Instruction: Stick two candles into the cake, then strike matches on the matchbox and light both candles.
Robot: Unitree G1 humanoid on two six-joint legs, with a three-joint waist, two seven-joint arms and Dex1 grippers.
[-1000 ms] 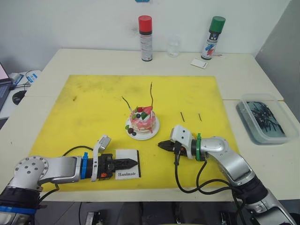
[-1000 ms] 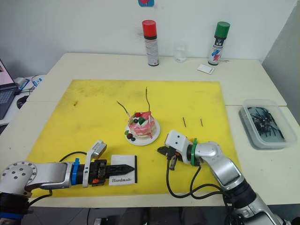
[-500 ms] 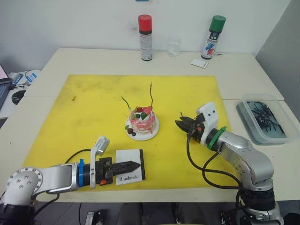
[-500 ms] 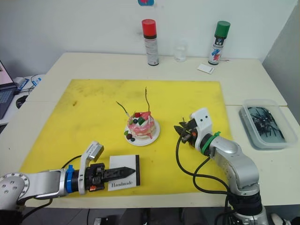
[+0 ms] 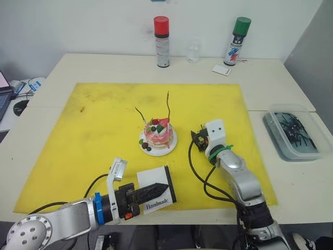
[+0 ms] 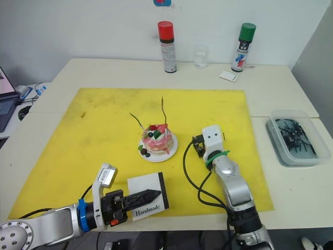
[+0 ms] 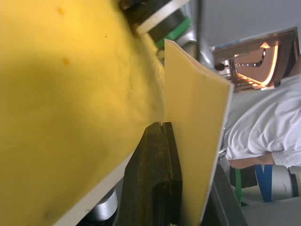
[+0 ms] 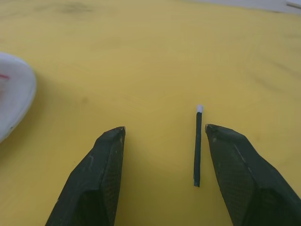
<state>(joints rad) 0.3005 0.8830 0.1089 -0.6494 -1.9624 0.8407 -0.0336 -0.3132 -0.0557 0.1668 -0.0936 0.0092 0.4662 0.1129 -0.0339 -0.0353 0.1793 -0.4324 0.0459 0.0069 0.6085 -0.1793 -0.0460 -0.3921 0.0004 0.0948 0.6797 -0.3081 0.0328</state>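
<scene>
The pink cake [image 5: 158, 133] sits on its white plate [image 5: 167, 146] mid-mat, with two thin candles standing in it: one tall [image 5: 168, 105], one leaning left [image 5: 139, 113]. My left gripper [image 5: 162, 187] is near the mat's front edge, shut on the white matchbox [image 5: 155, 183], which is tilted up off the mat; the left wrist view shows its fingers [image 7: 155, 179] clamped on the box's edge [image 7: 197, 141]. My right gripper [image 8: 164, 129] hovers open just right of the cake [image 5: 196, 138]. One dark match [image 8: 197, 146] lies on the mat between its fingers, close to one of them.
The yellow mat [image 5: 104, 120] covers the table's middle. A red-capped can [image 5: 162, 41], a small glass [image 5: 192, 52], a green-capped can [image 5: 237, 40] and a white card [image 5: 220, 70] stand at the back. A clear bin of dark sticks [image 5: 292, 134] is at the right.
My right gripper swung from the mat's front up to the spot right of the cake and opened over a match. My left gripper pulled the matchbox nearer and turned it.
</scene>
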